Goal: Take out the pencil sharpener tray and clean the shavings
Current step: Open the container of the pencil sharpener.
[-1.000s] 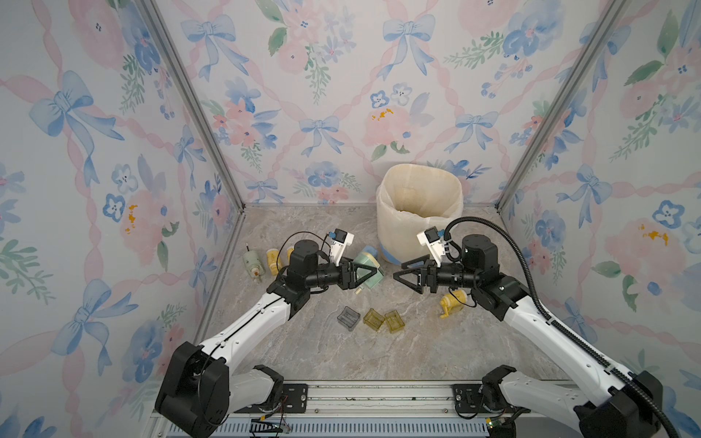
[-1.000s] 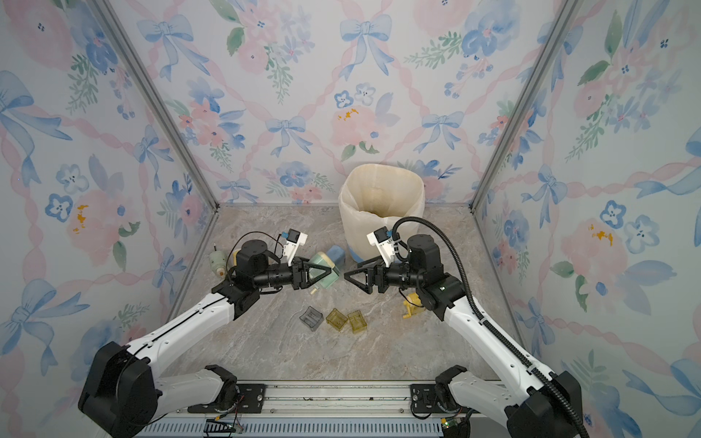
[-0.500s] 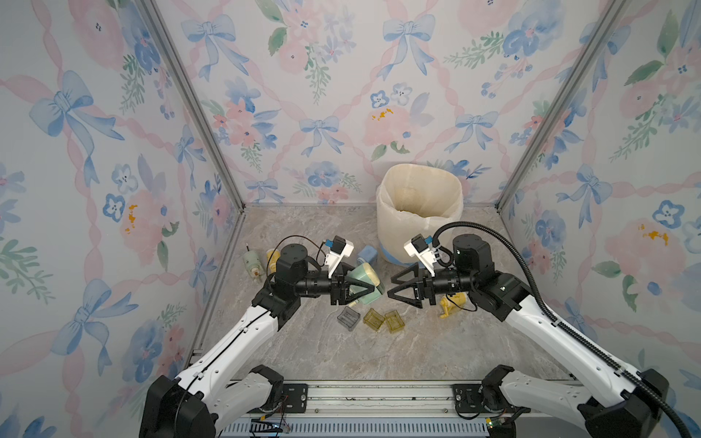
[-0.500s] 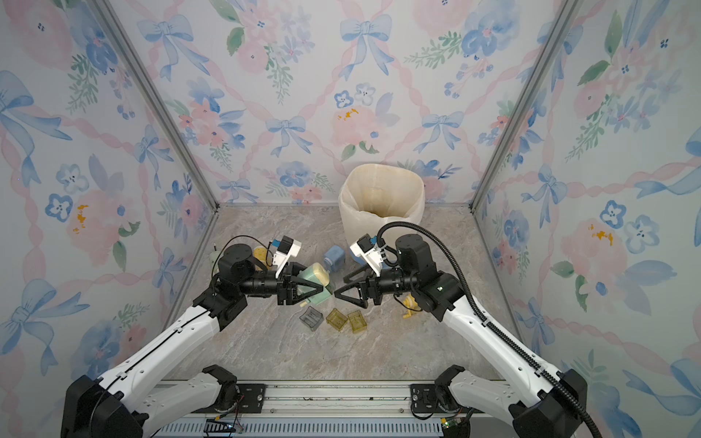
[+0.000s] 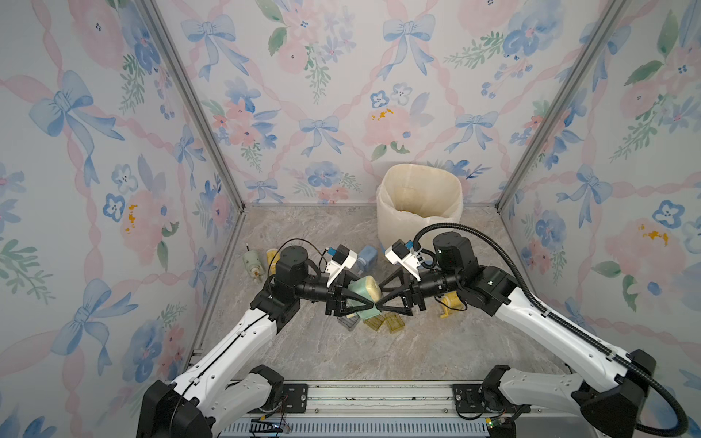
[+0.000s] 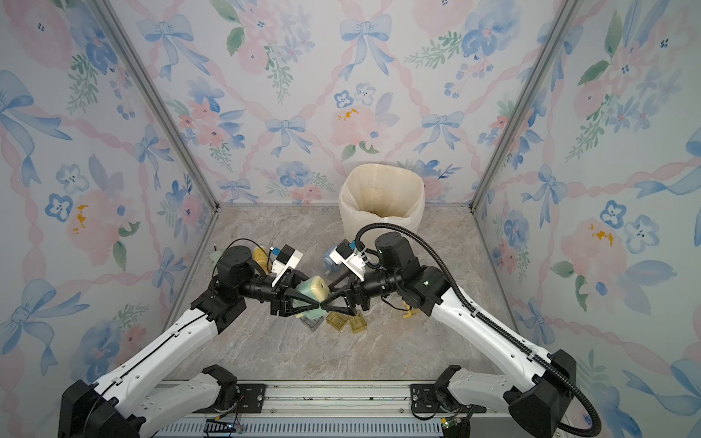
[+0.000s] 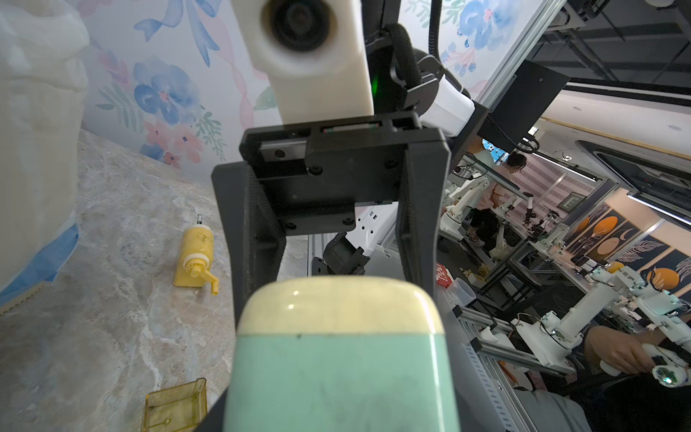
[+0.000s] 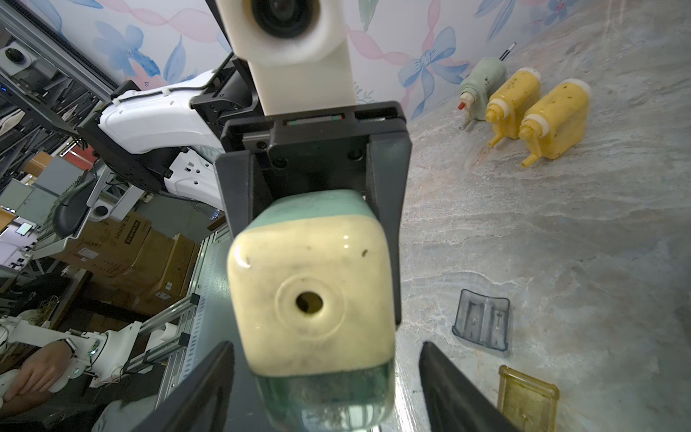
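**Two grippers, one sharpener, tray not yet out**

My left gripper [image 5: 367,297] is clamped on the green-and-cream sharpener [image 6: 313,290], holding it off the worktop [image 5: 417,352] mid-scene, above loose trays [image 5: 385,323]. My right gripper [image 5: 380,299] stands wide open and empty, its fingers [image 8: 203,389] either side of the cream end, not touching. The tray [image 8: 329,402] sits seated in the sharpener, shavings showing through it.

My worries: both grippers' tips look almost touching in both top views, so closing may knock them together. If I pinch the body instead of the tray, a pull could drag the sharpener from the left grip. A sudden release would spill shavings here, well short of the bin [image 5: 419,201] at the far side.

No brand reads on the sharpener; print on the cartons [image 8: 112,243] beyond the rig is too small.
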Robot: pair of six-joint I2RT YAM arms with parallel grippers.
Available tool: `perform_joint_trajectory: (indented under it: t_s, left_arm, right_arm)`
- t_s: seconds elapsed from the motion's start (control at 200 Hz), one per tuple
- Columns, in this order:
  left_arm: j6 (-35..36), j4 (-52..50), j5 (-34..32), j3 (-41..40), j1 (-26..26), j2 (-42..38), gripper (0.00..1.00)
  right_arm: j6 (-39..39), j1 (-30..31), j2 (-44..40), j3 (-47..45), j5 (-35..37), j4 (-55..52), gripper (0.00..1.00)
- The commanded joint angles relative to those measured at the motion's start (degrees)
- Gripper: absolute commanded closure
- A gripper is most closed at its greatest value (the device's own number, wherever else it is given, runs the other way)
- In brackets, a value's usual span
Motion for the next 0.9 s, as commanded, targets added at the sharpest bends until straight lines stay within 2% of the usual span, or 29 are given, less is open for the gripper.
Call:
perform_joint_trajectory:
  t_s: [0.0, 0.385, 0.695, 0.86, 0.895]
  left_arm:
    - [1.53, 0.69, 2.21, 0.04, -0.19, -1.92, 1.0]
    - [0.65, 0.68, 1.84, 0.26, 0.04, -1.59, 1.0]
    - [0.7, 0.67, 1.53, 0.13, 0.04, -1.68, 1.0]
    - [0.59, 0.71, 1.5, 0.19, 0.12, -1.68, 1.0]
    - [0.56, 0.67, 1.35, 0.21, 0.14, -1.8, 1.0]
  right_arm:
    - [-1.56, 0.59, 0.55, 2.29, -0.37, -2.73, 0.26]
    - [-2.64, 0.93, -1.14, 2.29, 1.27, -3.89, 0.49]
    - [-2.12, -2.34, -3.52, 1.68, 1.09, -3.68, 0.52]
    - [-1.74, -2.71, -3.73, 1.44, 0.87, -3.26, 0.52]
    - [-1.68, -2.72, -3.72, 1.36, 0.84, -3.18, 0.49]
